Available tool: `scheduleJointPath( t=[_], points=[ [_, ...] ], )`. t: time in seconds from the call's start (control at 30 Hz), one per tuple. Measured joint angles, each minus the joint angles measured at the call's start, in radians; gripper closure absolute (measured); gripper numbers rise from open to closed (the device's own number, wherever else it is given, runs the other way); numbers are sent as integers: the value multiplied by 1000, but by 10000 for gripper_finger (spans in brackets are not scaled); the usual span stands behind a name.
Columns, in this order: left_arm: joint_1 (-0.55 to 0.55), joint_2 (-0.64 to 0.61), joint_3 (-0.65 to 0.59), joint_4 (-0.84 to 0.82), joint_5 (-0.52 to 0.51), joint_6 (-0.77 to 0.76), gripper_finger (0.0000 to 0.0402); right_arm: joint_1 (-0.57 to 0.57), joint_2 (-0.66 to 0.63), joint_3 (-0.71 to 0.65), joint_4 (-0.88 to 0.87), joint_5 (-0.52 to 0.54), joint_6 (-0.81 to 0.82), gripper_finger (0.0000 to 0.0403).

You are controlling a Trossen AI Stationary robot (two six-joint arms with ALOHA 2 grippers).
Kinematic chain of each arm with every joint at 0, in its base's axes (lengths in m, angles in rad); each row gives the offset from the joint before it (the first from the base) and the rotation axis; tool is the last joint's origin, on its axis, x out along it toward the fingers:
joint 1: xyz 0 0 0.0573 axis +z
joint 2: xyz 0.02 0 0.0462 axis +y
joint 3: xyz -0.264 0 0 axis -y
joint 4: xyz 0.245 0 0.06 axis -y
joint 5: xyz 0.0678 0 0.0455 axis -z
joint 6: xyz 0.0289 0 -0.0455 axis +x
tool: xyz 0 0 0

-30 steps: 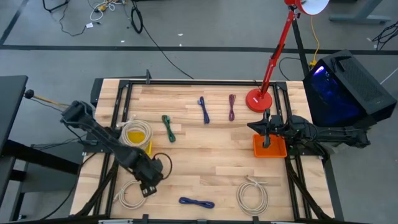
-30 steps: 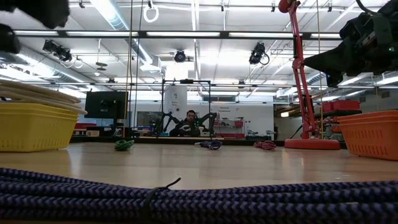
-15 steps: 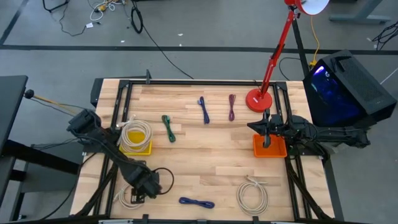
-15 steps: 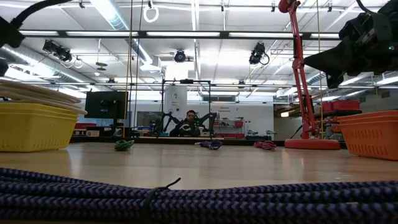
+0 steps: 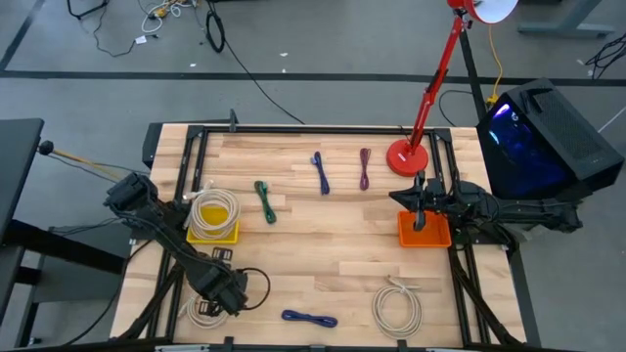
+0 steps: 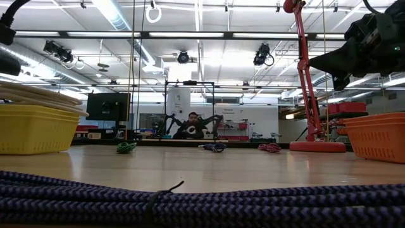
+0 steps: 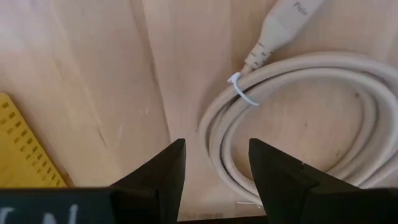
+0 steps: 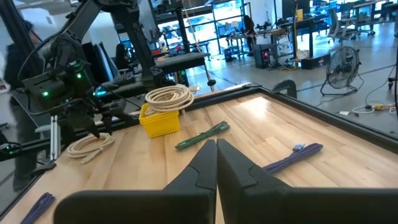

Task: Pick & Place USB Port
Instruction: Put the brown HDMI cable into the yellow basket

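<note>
nearby: yellow basket [image 5: 214,231], blue cable [image 5: 309,318], beige cable [image 7: 298,118].

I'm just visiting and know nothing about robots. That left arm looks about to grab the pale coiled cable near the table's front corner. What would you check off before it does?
1. Left claw open: ok.
2. Claw over the beige coiled cable: ok, the coil's edge runs between the fingers in the wrist view.
3. Claw touching the cable: cannot tell.
4. Cable free of the yellow basket: ok, they lie apart on the table.
5. Basket has room: not ok, a coiled cable already sits on it.
6. Right claw out of the way: ok, shut above the orange bin.
</note>
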Motion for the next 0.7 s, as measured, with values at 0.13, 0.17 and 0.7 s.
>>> scheduleJointPath(
  t=[0.13, 0.17, 0.7],
  points=[
    [1, 0, -6, 39, -1, 17, 221, 0, 0, 0, 0, 0, -2, 396],
    [1, 0, -6, 48, -3, 22, 221, 0, 0, 0, 0, 0, -2, 396],
    [3, 104, -31, 113, -27, 88, 227, 0, 0, 0, 0, -2, 10, 396]
  ],
)
